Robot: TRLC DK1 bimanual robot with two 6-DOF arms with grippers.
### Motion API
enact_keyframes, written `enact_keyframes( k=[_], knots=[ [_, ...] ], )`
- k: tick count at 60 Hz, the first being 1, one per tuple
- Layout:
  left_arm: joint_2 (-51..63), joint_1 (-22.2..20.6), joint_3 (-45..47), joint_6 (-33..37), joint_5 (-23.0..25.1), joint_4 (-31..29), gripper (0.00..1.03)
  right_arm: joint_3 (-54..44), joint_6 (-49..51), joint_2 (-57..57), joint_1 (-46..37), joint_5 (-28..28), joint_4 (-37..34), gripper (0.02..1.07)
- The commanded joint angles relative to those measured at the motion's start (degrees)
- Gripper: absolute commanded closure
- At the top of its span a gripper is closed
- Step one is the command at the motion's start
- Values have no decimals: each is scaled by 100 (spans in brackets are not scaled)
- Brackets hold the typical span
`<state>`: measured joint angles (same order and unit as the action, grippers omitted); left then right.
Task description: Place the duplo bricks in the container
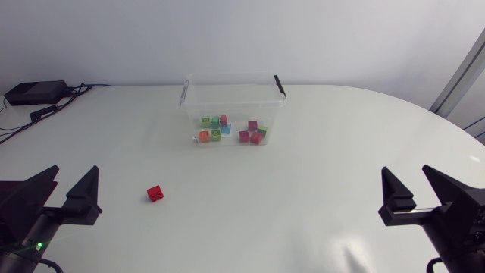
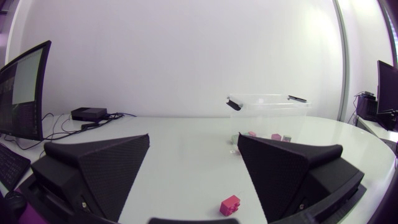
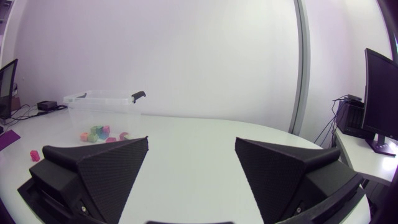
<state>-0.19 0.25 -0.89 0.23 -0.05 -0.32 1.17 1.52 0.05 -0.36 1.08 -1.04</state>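
Ahead of the left gripper (image 2: pixel 193 140), whose fingers (image 2: pixel 99 168) stand apart, a red brick (image 2: pixel 230 205) lies nearer its right finger (image 2: pixel 286 174), touching neither; the right gripper (image 3: pixel 191 142) gapes too

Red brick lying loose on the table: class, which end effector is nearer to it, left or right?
Left. The left end effector is close beside the red brick; the right end effector is across the table, much farther off.
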Motion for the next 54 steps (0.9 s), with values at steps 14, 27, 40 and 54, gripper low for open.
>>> enact_keyframes(
  k=[14, 27, 40, 54],
  knots=[
    [-61, 151, 71, 83, -12, -12, 4, -91, 138, 126, -87, -20, -46, 6],
    [27, 247, -149, 91, -12, -91, 4, 103, 217, 337, -69, 6, -388, 6],
    [950, 168, -1063, 188, -12, -768, 8, 498, 490, 671, -61, 32, -714, 6],
    [3288, 195, -2583, 170, -12, -2201, 5, 982, 648, 1752, -52, 32, -784, 6]
  ],
)
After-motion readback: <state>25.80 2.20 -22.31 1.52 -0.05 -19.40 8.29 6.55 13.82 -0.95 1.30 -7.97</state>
